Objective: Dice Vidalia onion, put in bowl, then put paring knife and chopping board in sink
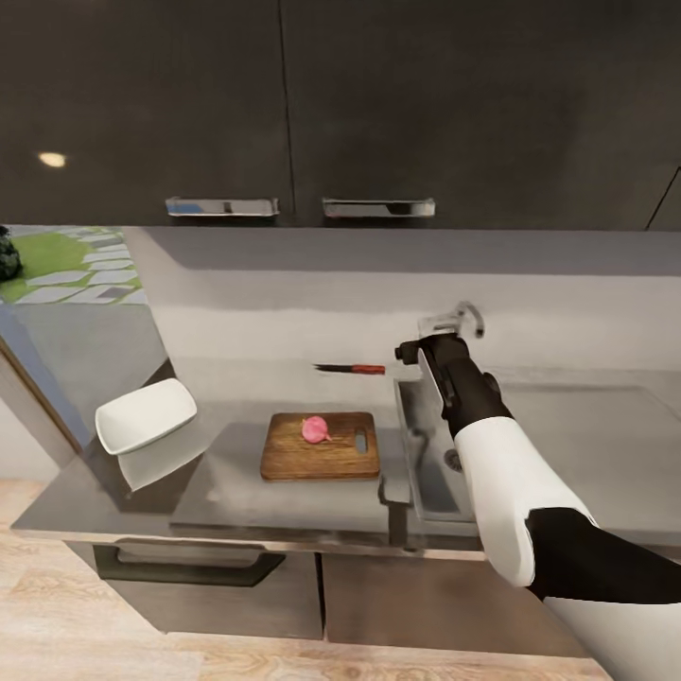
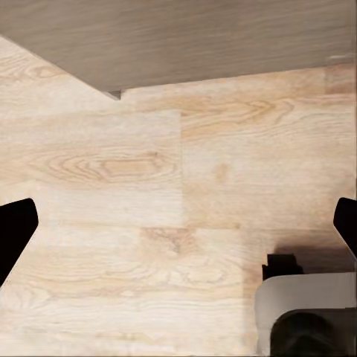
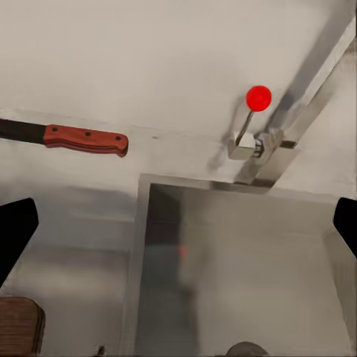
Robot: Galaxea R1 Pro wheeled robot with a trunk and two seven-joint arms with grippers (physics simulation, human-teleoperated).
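The pink Vidalia onion (image 1: 316,429) lies on the brown chopping board (image 1: 320,445), which rests on the grey countertop (image 1: 236,492) just left of the sink (image 1: 426,473). Behind the board, against the backsplash, lies the paring knife (image 1: 352,369), its red-brown handle (image 3: 85,139) pointing toward the tap. The white bowl (image 1: 145,414) sits tilted at the counter's left end. My right gripper (image 1: 409,352) hovers over the sink's back left corner, open and holding nothing (image 3: 178,230), with the knife handle a short way off. My left gripper (image 2: 178,230) is open over the wooden floor.
A chrome tap (image 1: 454,322) with a red knob (image 3: 258,97) stands behind the basin (image 3: 238,275). Glossy black upper cabinets (image 1: 284,104) hang above. The board's corner (image 3: 18,323) shows in the right wrist view. Part of my base (image 2: 305,312) shows above the floor.
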